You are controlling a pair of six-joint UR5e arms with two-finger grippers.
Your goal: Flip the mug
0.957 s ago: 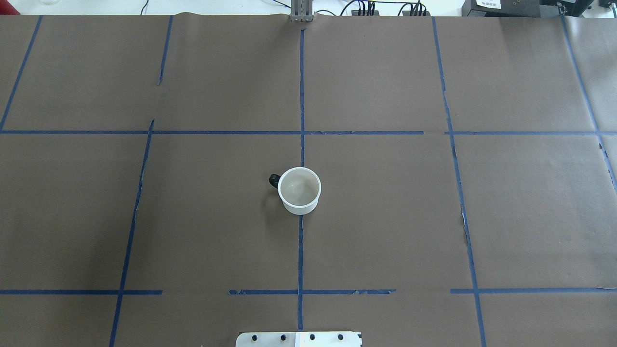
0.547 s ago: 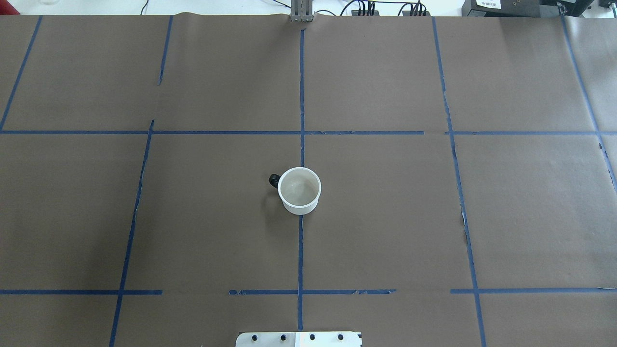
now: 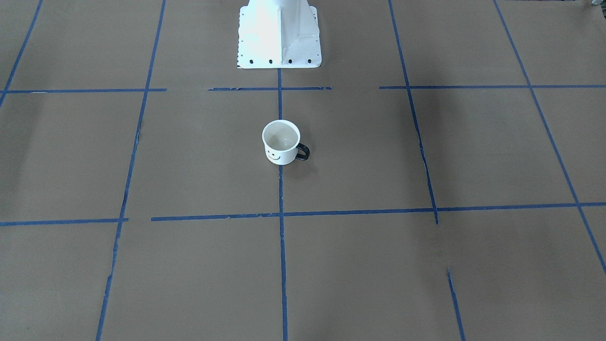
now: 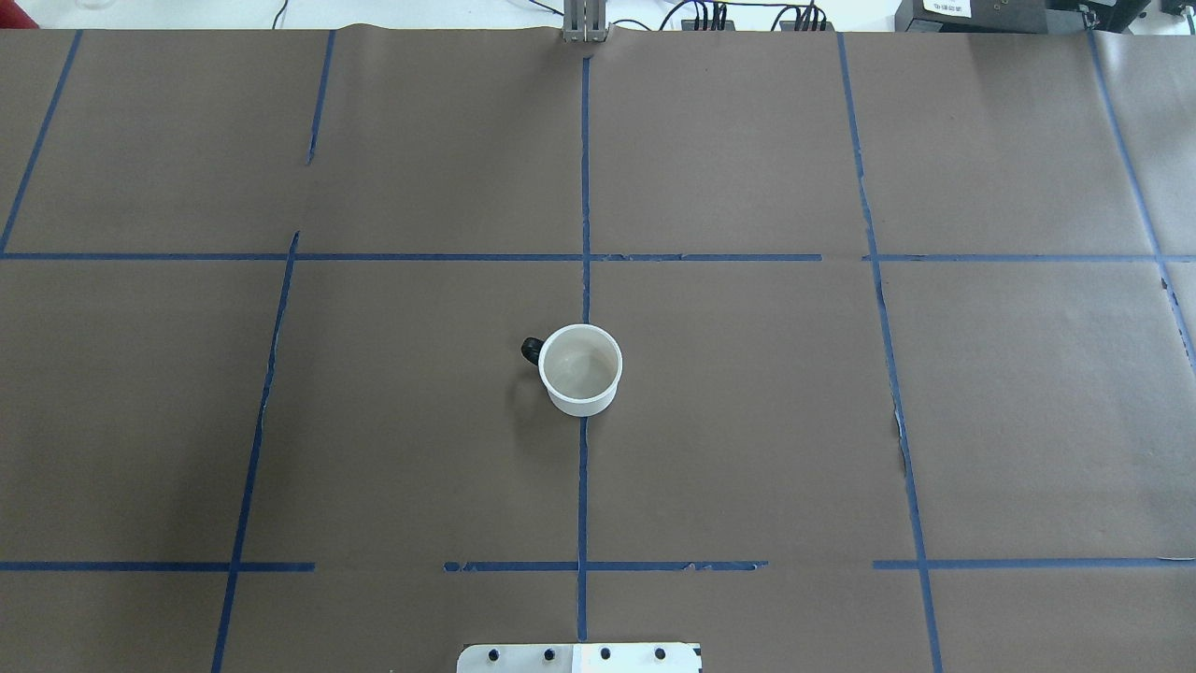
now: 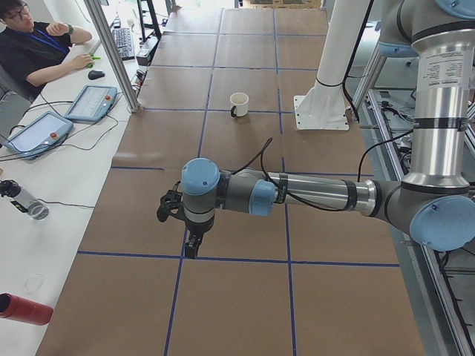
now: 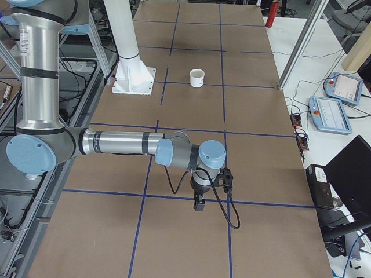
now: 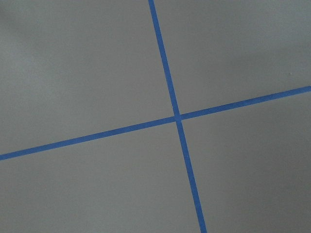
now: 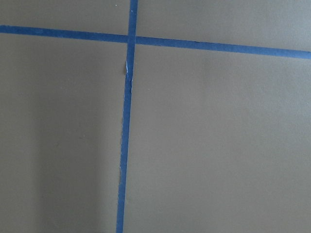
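I work in a robot lab: my table (image 4: 747,421) has blue tape lines (image 4: 584,187), and a man (image 5: 33,55) sits by control tablets (image 5: 90,102).

one mug (image 4: 580,369) with one handle (image 4: 531,350) and one drawn face (image 3: 273,155)

two arms, the left arm (image 5: 312,194) and the right arm (image 6: 122,143)

two grippers, the left gripper (image 5: 191,251) and the right gripper (image 6: 199,205)

one white base (image 3: 278,33) at the counter's robot-side edge

beyond the operators' edge: one person (image 5: 33,52), two pendants, the far pendant (image 5: 93,102) and the near pendant (image 5: 33,133), one keyboard (image 5: 122,41), one mouse (image 5: 95,74), one clear bottle (image 5: 22,199), one red bottle (image 5: 26,309)
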